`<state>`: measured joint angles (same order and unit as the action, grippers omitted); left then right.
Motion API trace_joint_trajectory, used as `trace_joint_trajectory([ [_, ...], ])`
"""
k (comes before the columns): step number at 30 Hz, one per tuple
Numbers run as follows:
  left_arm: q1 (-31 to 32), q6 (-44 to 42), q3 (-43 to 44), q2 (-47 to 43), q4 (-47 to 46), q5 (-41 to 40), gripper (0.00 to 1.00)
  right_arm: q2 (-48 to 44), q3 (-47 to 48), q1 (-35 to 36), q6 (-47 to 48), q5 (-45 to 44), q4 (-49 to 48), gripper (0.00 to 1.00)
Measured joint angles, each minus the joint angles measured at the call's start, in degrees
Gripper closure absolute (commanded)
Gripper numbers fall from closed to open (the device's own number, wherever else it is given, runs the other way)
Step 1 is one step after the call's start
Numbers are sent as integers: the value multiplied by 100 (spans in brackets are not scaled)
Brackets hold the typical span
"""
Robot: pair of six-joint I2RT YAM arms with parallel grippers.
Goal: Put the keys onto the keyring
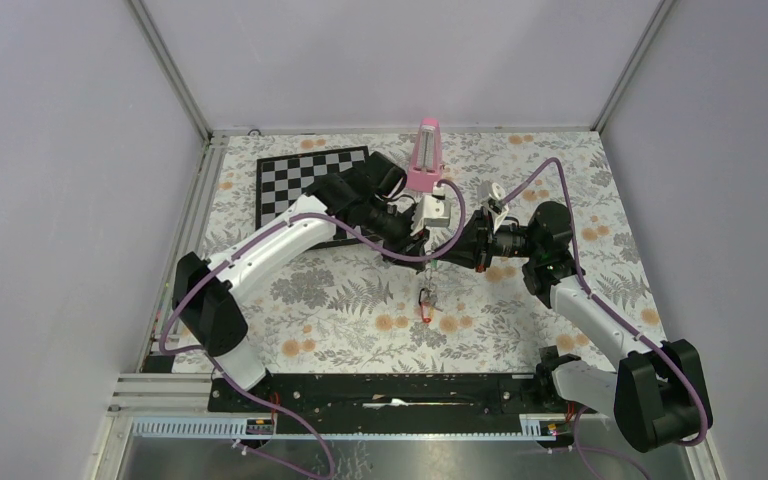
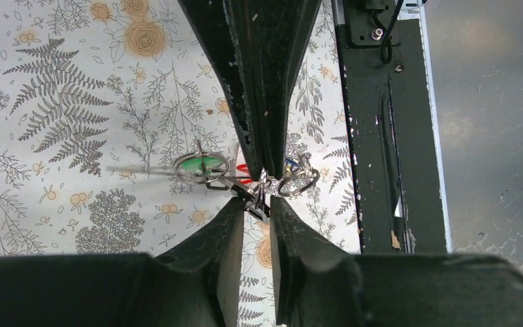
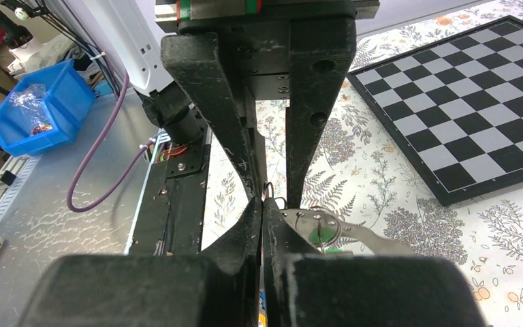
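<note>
My two grippers meet tip to tip above the middle of the floral table (image 1: 340, 300). The right gripper (image 3: 263, 204) is shut on the keyring (image 3: 267, 187), a thin wire that pokes out just past its tips. From the wire hang the keys (image 1: 425, 300): a green-tagged one (image 2: 201, 163), a red one (image 2: 244, 169) and a blue one (image 2: 289, 163). The left gripper (image 2: 255, 203) faces it with a narrow gap between its jaws. A small black piece (image 2: 259, 206) on the wire fills that gap. Whether it is pinched does not show.
A chessboard (image 1: 305, 185) lies at the back left. A pink upright object (image 1: 427, 155) stands behind the grippers. The black base rail (image 1: 390, 390) runs along the near edge. A blue bin (image 3: 37, 109) sits off the table.
</note>
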<state>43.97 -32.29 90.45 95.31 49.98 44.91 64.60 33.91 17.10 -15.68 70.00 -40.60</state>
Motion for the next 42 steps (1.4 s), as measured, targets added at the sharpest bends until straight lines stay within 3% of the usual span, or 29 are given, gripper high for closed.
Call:
trace_joint_trajectory([
  [7, -28, 72, 0, 44, -61, 7, 100, 0, 0, -17, 35, 4, 46, 100],
  [35, -103, 210, 354, 533, 118, 448, 99, 7, -2, -79, 90, 17, 210, 100],
  [42, -129, -61, 789, 863, 625, 693, 97, 7, -2, -98, 262, 155, 214, 100],
])
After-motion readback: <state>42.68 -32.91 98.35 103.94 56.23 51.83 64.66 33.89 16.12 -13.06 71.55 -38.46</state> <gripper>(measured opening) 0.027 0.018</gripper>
